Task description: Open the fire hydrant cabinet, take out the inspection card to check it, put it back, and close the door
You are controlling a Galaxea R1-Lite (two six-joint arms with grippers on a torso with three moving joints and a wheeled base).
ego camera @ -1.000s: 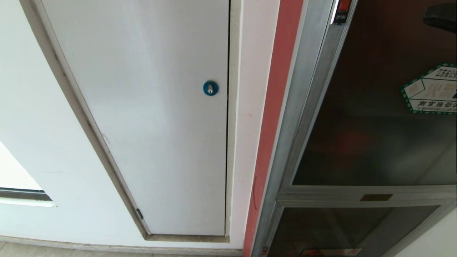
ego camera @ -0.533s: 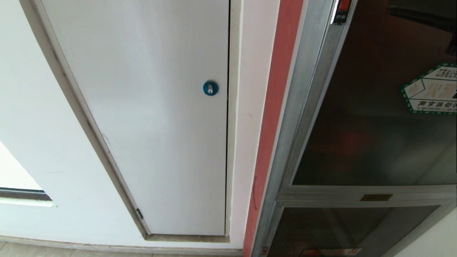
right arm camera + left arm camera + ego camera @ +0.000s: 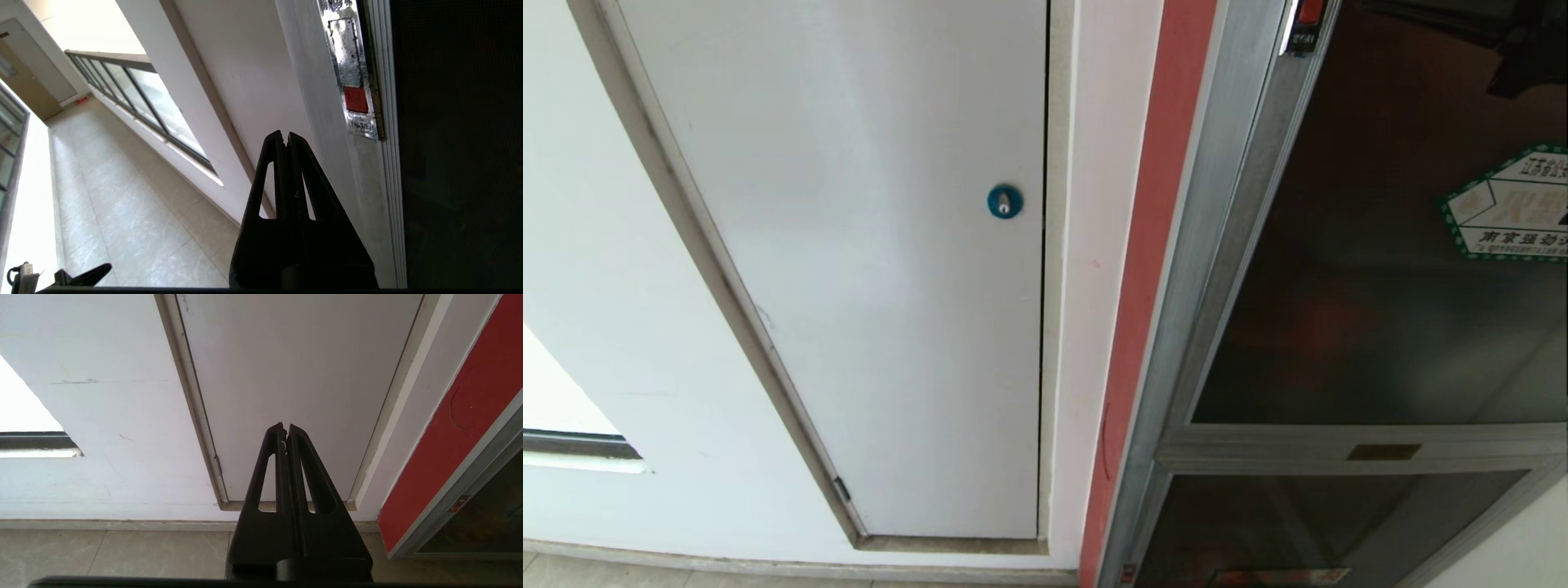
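Looking at the head view, the fire hydrant cabinet (image 3: 1152, 269) fills the right side of the frame, red edge strip with a silver frame next to it. The door (image 3: 1372, 269) is shut, dark tinted glass with the green-bordered hexagonal sticker (image 3: 1511, 206) at the right edge and the red latch tab (image 3: 1310, 11) poking in at the very top. A small brass plate (image 3: 1383, 452) sits on the crossbar under the pane. Left of the cabinet is the plain white panel (image 3: 866, 269) with its round blue lock (image 3: 1005, 202).

The right pincer (image 3: 286, 136) has its fingers pressed together with nothing between them, and in its wrist view the tips sit lower left of the latch tab, near the door frame but apart from it. In the head view there's a dark shape in the upper right corner that's probably that arm, hard to say.

The left pincer (image 3: 285, 428) is also pressed together and empty, parked low and facing the bottom of the white panel above the floor (image 3: 122, 551).

No inspection card is visible anywhere.
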